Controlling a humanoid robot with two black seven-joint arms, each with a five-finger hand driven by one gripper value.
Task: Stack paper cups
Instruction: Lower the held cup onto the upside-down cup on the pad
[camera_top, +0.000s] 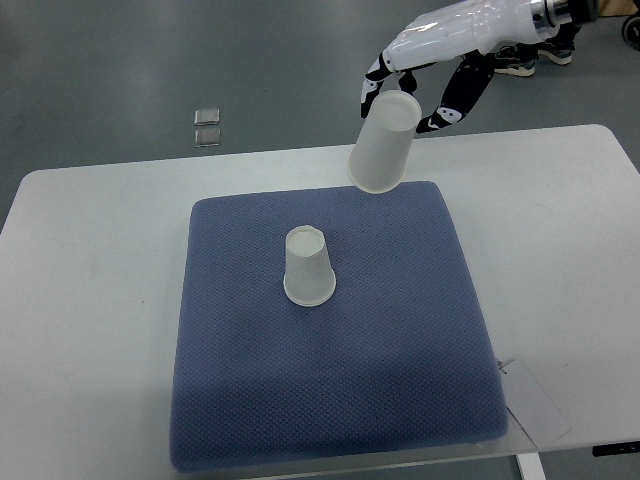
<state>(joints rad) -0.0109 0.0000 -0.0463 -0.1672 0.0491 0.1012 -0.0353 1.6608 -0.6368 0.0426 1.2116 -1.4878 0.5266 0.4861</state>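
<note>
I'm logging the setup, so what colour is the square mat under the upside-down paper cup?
Dark blue textured fabric mat, seen in the top view.

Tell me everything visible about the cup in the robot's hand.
The held cup is plain white, paper by its look, tapered. It is held in the air, upside down and tilted, its wide mouth toward the blue mat, its narrow base up in the right hand. The fingers wrap its base end. It hangs over the mat's far edge, apart from the other cup.

right arm (560, 12) cropped at top edge, table (90, 300) corners cut off
</note>
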